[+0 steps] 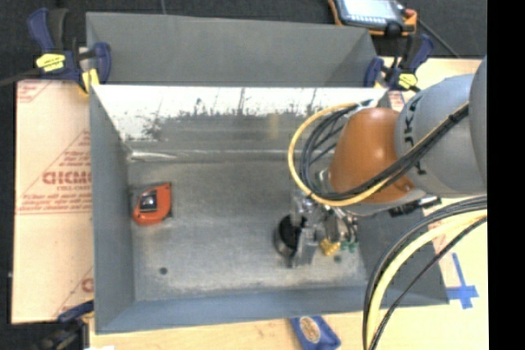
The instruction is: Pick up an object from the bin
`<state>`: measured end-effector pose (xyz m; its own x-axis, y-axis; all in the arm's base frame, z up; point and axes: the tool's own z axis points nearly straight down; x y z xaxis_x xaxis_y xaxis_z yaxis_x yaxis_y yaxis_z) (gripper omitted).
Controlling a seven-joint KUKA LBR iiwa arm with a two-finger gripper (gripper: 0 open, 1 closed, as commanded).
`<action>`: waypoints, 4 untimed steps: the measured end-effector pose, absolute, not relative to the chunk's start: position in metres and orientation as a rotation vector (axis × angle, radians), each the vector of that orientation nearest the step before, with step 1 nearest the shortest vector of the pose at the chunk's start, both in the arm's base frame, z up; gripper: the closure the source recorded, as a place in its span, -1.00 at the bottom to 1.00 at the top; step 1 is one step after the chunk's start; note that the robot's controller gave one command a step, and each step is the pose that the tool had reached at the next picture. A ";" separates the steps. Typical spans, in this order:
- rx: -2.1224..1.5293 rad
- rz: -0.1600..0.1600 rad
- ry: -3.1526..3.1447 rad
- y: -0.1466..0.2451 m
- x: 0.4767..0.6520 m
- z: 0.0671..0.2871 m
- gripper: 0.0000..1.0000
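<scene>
1. Camera view: gripper [310,248] low in the grey metal bin [221,106], toward the right side, just beside a small black round thing [286,234]; contact between the two not discernible.
2. Gripper's opening: impossible to tell; likewise any hold on anything.
3. Black round thing: probably light and rigid, perhaps smooth and apt to roll or skid; best taken across its width, low down.
4. Orange tape measure [152,203] well apart at the left: compact, hard-cased, likely heavier, graspable across the flat sides.
5. Floor flat, bare, speckled metal, likely slippery. Ample room around both things; right wall near the gripper.
</scene>
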<state>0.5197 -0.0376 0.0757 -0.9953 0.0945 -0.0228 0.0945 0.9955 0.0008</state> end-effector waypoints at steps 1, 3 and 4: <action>0.145 -0.004 3.121 -0.023 0.510 0.088 1.00; 0.163 0.013 3.120 -0.058 0.505 0.085 1.00; 0.198 -0.005 3.141 -0.063 0.499 0.119 1.00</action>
